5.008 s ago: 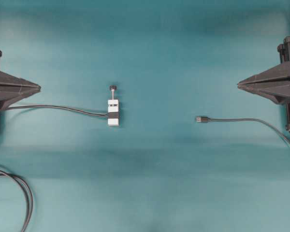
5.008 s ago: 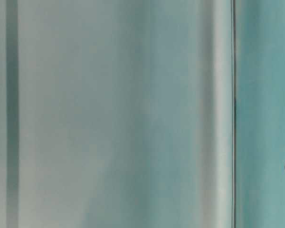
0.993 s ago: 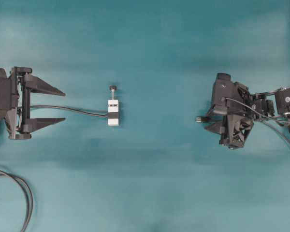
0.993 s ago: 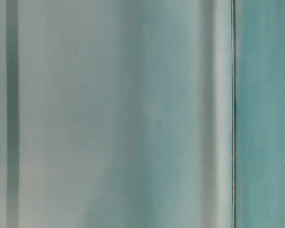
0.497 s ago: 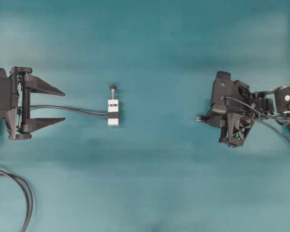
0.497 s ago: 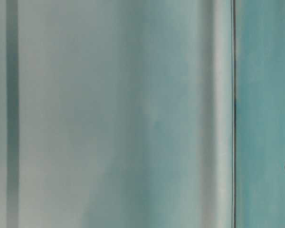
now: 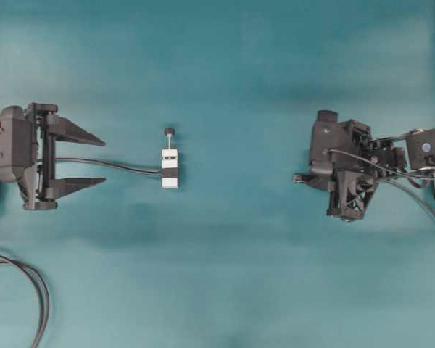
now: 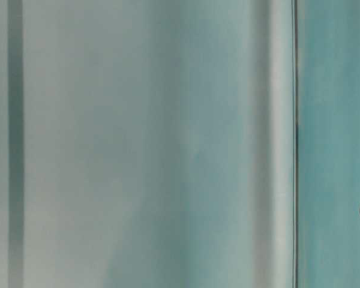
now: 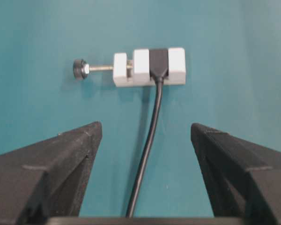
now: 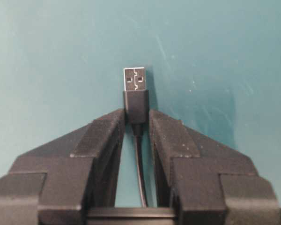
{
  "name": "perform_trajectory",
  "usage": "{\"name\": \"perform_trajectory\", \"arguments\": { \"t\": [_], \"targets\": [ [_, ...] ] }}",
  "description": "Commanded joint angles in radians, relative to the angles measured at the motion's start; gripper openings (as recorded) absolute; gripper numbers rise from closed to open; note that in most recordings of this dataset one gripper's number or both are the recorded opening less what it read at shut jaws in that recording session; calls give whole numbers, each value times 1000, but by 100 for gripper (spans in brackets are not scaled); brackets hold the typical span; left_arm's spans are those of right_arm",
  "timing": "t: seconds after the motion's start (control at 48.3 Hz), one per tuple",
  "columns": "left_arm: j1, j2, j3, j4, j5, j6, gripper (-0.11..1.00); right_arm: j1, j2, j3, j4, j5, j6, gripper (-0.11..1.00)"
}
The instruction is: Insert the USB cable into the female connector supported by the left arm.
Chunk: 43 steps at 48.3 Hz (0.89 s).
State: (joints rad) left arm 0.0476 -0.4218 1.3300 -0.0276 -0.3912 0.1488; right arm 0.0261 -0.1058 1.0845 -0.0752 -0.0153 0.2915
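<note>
The right tool is clamped on the dark body of the USB plug, whose metal tip juts out ahead of the fingertips while its cable trails back between them. The left tool is spread wide, gripping nothing. Ahead of it, apart, lies the connector on its white block on the table, its cable running back between the fingers.

The bench is plain teal. The female connector is black, banded across a white clamp block with a black-knobbed silvery screw. The USB cable is dark grey with a silvery tip. Both tools, left and right, are matte black.
</note>
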Motion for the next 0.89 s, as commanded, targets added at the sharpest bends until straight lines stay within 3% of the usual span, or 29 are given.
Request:
{"name": "perform_trajectory", "arguments": {
  "t": [0.0,0.393,0.869],
  "targets": [
    [2,31,-21,-2,-48,9,85,6,2,-48,-32,46,-2,21],
    [2,233,-66,-2,-198,9,85,-8,2,-183,-210,167,0,21],
    [14,469,-170,-3,-213,11,85,-31,11,-224,-218,169,2,21]
  ]
}}
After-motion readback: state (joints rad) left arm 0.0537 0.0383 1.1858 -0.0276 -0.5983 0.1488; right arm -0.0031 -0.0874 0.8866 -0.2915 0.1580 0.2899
